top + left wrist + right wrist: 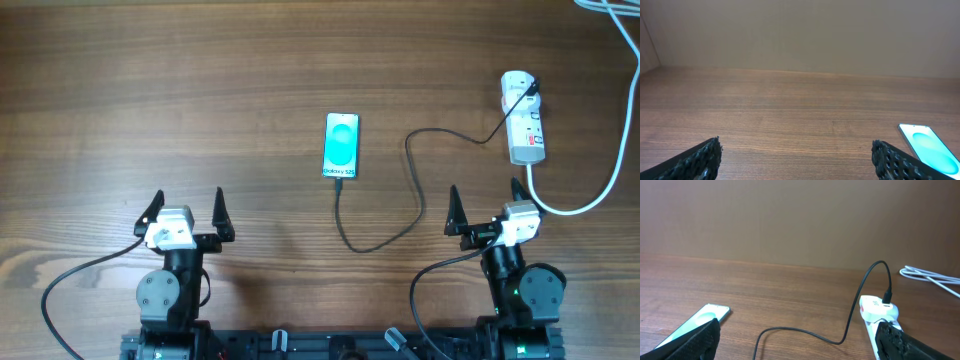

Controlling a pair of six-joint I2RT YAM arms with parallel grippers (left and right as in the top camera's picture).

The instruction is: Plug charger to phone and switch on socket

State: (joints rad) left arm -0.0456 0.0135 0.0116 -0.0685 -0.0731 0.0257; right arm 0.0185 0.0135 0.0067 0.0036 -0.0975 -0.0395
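The phone (341, 146) with a cyan screen lies flat at the table's middle; it also shows in the left wrist view (929, 146) and right wrist view (694, 322). The thin black charger cable (415, 175) runs from the white socket (523, 130) in a loop, and its tip meets the phone's near end. In the right wrist view the socket (877, 310) and cable (850, 330) show. My left gripper (186, 212) is open and empty at the near left. My right gripper (486, 205) is open and empty below the socket.
A thick white cord (620, 150) trails from the socket along the right edge to the far right corner, and shows in the right wrist view (930, 275). A plain wall stands beyond the table's far edge.
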